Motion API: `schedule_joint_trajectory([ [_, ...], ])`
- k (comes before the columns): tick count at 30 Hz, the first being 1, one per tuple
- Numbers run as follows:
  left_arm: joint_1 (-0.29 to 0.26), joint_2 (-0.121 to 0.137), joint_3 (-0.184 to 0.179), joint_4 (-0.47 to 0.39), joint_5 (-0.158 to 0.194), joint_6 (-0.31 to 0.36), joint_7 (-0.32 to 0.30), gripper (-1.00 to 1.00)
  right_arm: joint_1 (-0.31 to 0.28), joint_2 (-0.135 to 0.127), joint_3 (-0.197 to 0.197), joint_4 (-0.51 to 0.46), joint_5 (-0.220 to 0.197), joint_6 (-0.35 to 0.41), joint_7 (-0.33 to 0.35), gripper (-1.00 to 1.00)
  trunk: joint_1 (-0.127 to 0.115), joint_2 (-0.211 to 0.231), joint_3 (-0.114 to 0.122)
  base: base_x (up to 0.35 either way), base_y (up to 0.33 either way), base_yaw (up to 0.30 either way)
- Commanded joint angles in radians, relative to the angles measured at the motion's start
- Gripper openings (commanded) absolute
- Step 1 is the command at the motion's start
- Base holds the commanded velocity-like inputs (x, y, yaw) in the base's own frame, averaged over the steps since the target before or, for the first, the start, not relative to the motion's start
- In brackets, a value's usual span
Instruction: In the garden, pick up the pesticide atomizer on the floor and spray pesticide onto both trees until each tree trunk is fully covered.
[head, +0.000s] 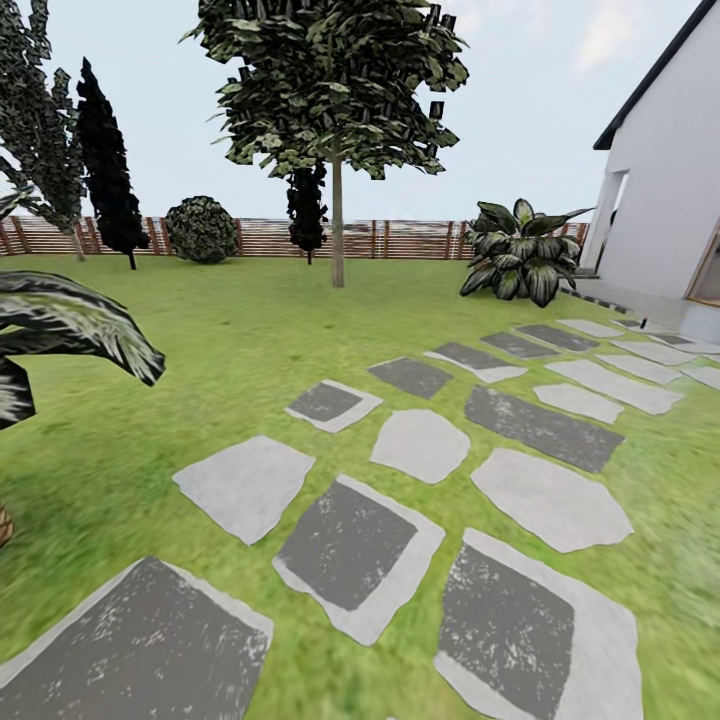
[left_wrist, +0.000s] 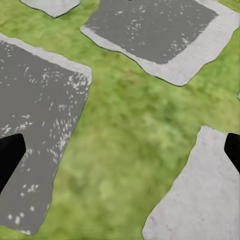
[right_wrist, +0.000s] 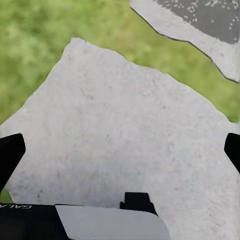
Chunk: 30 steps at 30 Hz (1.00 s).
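Legible text: "GALA" on the gripper base in the right wrist view.

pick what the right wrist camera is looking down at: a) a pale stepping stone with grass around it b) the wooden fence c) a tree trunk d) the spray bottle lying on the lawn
a: in the right wrist view a pale stepping stone lies below the open right end effector, with grass along its edge and a darker stone beyond.

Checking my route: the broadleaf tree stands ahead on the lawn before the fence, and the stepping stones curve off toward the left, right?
Not quite. The tree does stand on the lawn before the fence, but the head view shows the stepping stones curving off to the right, toward the white house.
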Motion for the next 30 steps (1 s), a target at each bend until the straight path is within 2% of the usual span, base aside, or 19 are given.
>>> schedule_joint_trajectory([
  [1,0.000,0.000,0.000,-0.001,0.000,-0.001,0.000,1.00,-0.001,0.000,0.001,0.001,0.001,-0.003,0.000,1.00,0.000,0.000,-0.001,0.238,0.000,0.000],
  [22,0.000,0.000,0.000,-0.001,0.000,-0.001,0.000,1.00,-0.001,0.000,0.000,0.001,0.001,-0.003,0.002,1.00,0.000,0.000,-0.001,0.240,-0.001,0.000],
  [30,0.000,0.000,0.000,-0.001,0.001,-0.001,0.001,1.00,-0.001,-0.003,-0.001,0.001,0.001,-0.003,0.002,1.00,0.000,0.000,-0.001,0.241,-0.079,0.000],
])
